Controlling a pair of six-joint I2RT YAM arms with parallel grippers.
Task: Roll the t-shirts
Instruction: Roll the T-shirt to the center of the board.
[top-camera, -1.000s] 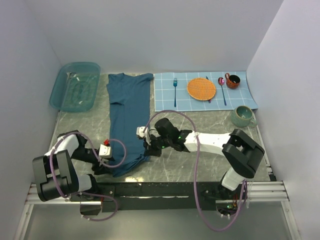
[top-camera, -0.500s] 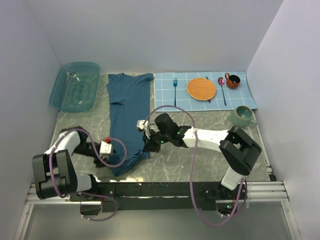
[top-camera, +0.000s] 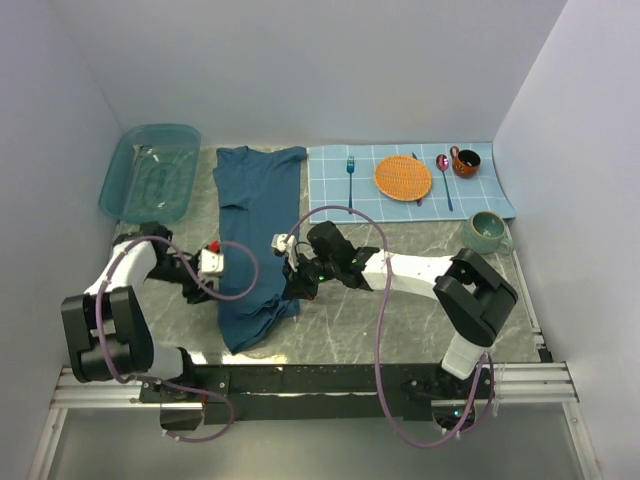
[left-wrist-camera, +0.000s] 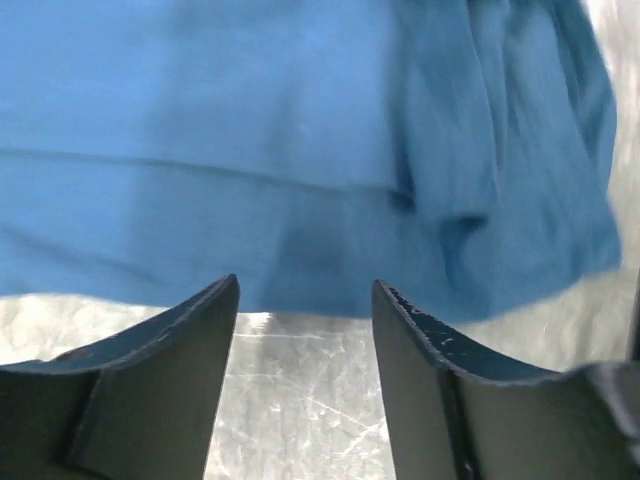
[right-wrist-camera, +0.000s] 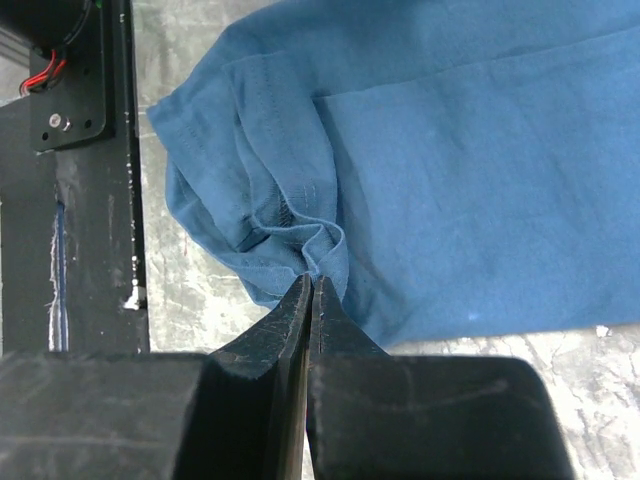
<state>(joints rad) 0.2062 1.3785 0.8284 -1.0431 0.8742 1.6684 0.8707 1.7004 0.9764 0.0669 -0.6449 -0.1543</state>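
Observation:
The dark teal-blue t-shirt lies folded into a long strip on the marble table, running from the back wall toward the near edge. Its near end is bunched. My left gripper is open at the strip's left edge. In the left wrist view the open gripper has bare table between its fingers, and the t-shirt edge lies just past the tips. My right gripper is at the right edge near the bunched end. In the right wrist view the right gripper is shut, pinching a raised fold of the t-shirt hem.
A see-through teal tub stands at the back left. A light blue gridded placemat at the back right holds a fork, an orange plate, a spoon and a brown mug. A green cup stands nearby. A black rail runs along the near edge.
My left gripper has moved away from the near edge, up along the shirt's left side. My right gripper has shifted slightly back, drawing the near end of the shirt with it.

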